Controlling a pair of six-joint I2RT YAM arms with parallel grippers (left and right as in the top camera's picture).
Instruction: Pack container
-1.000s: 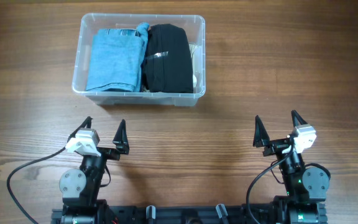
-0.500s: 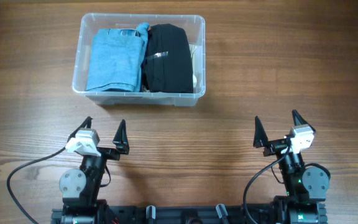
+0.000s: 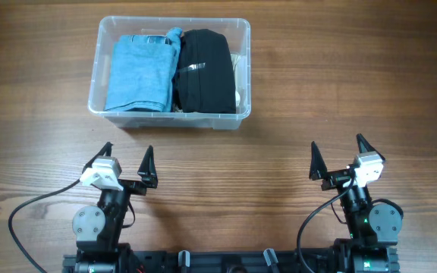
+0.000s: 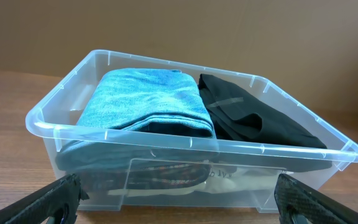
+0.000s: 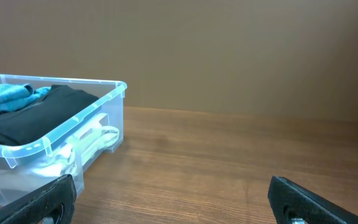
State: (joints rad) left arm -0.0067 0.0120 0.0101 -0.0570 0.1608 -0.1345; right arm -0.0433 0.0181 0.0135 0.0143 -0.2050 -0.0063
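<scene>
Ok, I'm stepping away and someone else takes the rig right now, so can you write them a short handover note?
Left hand: open, empty, low near the front of the table, apart from everything.
Right hand: open, empty, likewise on the right.
Container: upright at the far side, roughly ahead of the left hand.
Done: a folded blue garment and a folded black garment lie side by side inside, with the blue one on the left. Something white shows low by the right wall.
Left: no loose garment is in view, so packing looks finished. No lid is in view.
</scene>
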